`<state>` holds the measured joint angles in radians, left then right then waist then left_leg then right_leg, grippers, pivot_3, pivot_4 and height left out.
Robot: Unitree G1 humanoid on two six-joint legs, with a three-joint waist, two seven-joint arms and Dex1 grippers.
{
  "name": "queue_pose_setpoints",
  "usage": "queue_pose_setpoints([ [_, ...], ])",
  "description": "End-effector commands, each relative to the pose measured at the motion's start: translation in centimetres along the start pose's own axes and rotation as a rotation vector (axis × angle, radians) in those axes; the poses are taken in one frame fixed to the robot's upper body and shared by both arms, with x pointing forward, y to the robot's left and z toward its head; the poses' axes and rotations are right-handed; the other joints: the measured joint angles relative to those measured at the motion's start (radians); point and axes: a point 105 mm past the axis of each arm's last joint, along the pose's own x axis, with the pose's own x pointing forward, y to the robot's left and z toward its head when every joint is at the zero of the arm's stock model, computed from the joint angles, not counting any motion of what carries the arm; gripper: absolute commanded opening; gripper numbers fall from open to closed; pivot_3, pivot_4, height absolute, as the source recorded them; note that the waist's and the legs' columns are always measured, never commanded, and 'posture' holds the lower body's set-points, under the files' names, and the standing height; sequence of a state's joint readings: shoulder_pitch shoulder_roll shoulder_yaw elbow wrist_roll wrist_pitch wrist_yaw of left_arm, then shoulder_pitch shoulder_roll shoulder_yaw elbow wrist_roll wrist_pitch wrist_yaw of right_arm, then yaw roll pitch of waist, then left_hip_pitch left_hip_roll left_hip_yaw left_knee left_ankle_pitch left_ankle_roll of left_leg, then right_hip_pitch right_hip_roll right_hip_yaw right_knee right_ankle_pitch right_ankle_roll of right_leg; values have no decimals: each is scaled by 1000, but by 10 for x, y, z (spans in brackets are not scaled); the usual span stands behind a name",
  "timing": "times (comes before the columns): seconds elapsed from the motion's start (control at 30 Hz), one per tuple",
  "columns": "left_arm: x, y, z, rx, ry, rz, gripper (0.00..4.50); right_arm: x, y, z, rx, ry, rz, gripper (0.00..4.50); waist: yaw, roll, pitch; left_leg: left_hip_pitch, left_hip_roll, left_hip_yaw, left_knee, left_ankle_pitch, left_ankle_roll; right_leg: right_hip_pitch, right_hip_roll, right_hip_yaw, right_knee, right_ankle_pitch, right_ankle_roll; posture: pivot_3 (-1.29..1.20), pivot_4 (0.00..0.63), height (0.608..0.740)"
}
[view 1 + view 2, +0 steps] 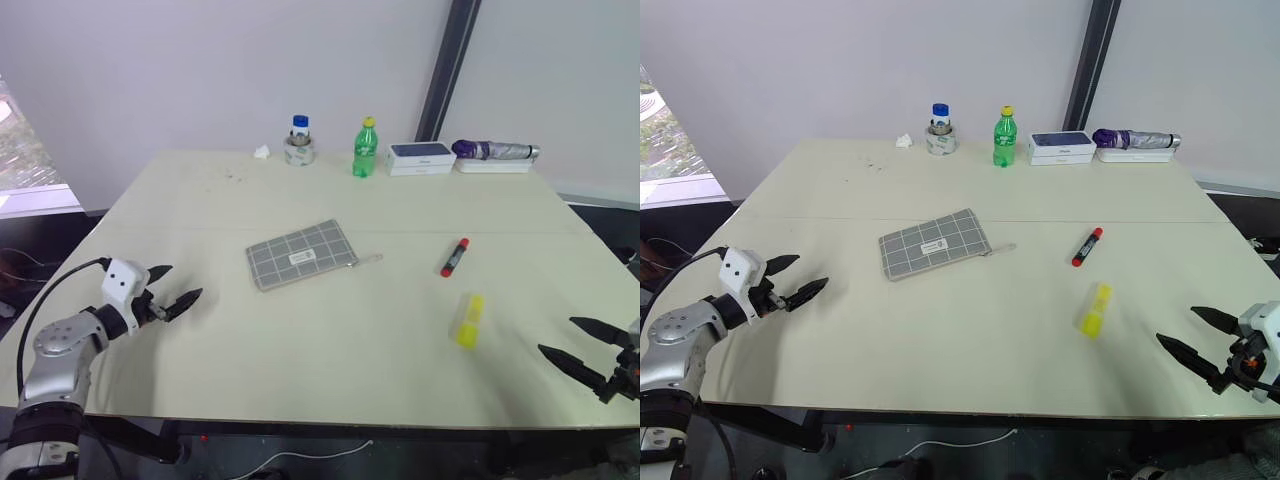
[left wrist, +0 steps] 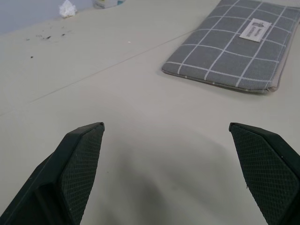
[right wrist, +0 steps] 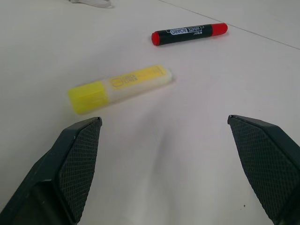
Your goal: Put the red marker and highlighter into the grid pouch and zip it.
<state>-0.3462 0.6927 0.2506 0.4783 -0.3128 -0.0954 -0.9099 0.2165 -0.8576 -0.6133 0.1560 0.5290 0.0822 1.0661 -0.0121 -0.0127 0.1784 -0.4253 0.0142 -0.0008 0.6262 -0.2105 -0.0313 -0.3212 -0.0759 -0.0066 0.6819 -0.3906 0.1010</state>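
The grid pouch [image 1: 302, 254] lies flat near the middle of the cream table [image 1: 330, 200], its zipper pull trailing toward the right. The red marker [image 1: 454, 257], red at both ends with a black middle, lies to its right. The yellow highlighter [image 1: 468, 320] lies nearer the front edge, below the marker. My left gripper [image 1: 172, 288] hovers open over the table's left side, empty, pointing at the pouch [image 2: 236, 53]. My right gripper [image 1: 580, 345] is open and empty at the front right, facing the highlighter [image 3: 119, 87] and the marker [image 3: 189, 33].
Along the far edge stand a blue-capped jar on a tape roll [image 1: 300, 143], a green bottle [image 1: 365, 148], a flat white box [image 1: 422, 157] and a purple folded umbrella [image 1: 495, 151]. A crumpled scrap [image 1: 261, 152] lies near the jar.
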Motion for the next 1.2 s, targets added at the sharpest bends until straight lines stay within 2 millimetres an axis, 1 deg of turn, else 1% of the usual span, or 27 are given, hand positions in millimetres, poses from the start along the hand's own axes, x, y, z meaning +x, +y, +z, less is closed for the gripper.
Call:
queue_pose_setpoints([
  [0.03,-3,2,12,64,-40,10,4500,1,0,9,-44,-29,-5,4463,0,0,0,0,0,0,0,0,0,0,0,0,0,0,0,0,150,740],
  [0.13,-4,-4,15,79,-64,-33,4500,3,1,8,-54,-24,-2,4463,0,0,0,0,0,0,0,0,0,0,0,0,0,0,0,0,150,740],
  [0.2,-3,-2,14,95,-46,-29,4500,5,1,9,-59,-26,1,4463,0,0,0,0,0,0,0,0,0,0,0,0,0,0,0,0,150,740],
  [0.33,-6,0,20,128,-89,-28,4500,6,2,10,-62,-26,7,4463,2,0,0,0,0,0,0,0,0,0,0,0,0,0,0,0,150,740],
  [0.43,-9,3,18,142,-87,-13,4500,5,1,9,-62,-20,5,4463,0,0,0,0,0,0,0,0,0,0,0,0,0,0,0,0,150,740],
  [0.57,-9,-2,14,157,-60,-33,4500,4,0,8,-62,-13,3,4463,0,0,0,0,0,0,0,0,0,0,0,0,0,0,0,0,150,740],
  [0.67,-2,-5,29,173,-107,-38,4500,6,-1,8,-66,-13,3,4463,1,0,0,0,0,0,0,0,0,0,0,0,0,0,0,0,150,740],
  [0.73,0,-4,34,191,-109,-38,4500,9,-4,7,-93,-7,-17,4463,1,0,0,0,0,0,0,0,0,0,-1,0,0,0,0,0,150,740],
  [0.87,-7,3,26,226,-58,-25,4500,13,-8,5,-97,2,-31,4463,-1,0,0,0,0,0,0,0,0,0,1,0,0,0,0,0,150,740],
  [0.97,-13,6,17,260,-26,-15,4500,15,-12,2,-153,30,-67,4463,-2,0,0,0,0,1,-1,0,0,-1,1,0,0,0,0,0,150,740],
  [1.03,-13,5,18,314,-33,-15,4500,17,-11,3,-170,24,-71,4463,-2,0,0,0,0,1,-1,0,0,-1,1,0,0,0,0,0,150,740],
  [1.1,-10,6,14,414,3,-17,4500,28,-7,14,-189,-6,-71,4463,-1,0,0,0,0,1,-1,0,0,-1,1,0,0,0,0,0,150,740],
  [1.13,-7,13,16,427,1,29,4500,38,-6,23,-182,-51,-84,4463,-1,0,0,0,0,1,-1,0,0,-1,0,0,0,0,0,0,150,740],
  [1.2,-3,23,20,422,-15,100,4500,50,-3,36,-172,-107,-100,4463,-1,0,0,0,0,0,0,0,0,0,1,0,1,0,0,0,150,740],
])
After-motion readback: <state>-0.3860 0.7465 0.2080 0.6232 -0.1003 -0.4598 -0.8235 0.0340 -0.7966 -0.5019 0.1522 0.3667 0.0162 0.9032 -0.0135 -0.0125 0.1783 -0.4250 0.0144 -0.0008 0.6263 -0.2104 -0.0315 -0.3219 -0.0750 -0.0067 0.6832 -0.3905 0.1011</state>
